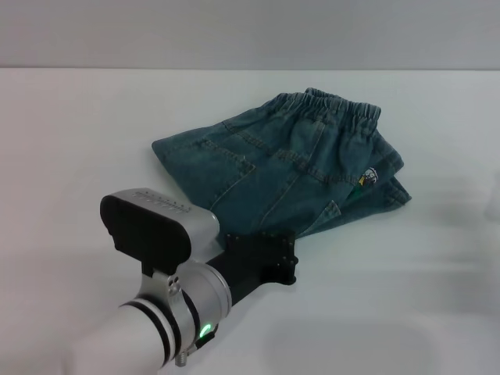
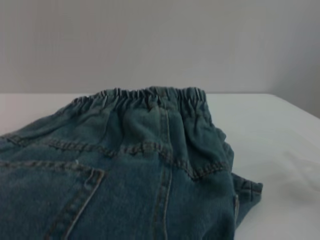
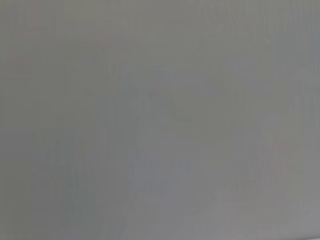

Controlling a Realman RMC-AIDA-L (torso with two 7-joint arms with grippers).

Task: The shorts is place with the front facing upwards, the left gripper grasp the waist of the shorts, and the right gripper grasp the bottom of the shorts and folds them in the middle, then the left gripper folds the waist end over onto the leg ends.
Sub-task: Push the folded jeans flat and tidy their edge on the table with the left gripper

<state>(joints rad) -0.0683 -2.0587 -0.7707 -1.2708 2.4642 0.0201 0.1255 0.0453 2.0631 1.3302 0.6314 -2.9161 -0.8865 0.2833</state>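
Seemingly folded already, the shorts [image 1: 289, 160] lay at one o'clock from the left gripper [image 1: 269, 254], whose clench I cannot tell; any retreat should avoid snagging denim.

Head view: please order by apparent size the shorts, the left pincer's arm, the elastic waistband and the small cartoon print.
1. The shorts.
2. The left pincer with its arm; it is nearer the camera, so its rank is unsure.
3. The waist.
4. The cartoon print.

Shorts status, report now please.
Left hand at near edge of shorts. Right hand not in view. Shorts folded, waist on top. Nothing in the way.
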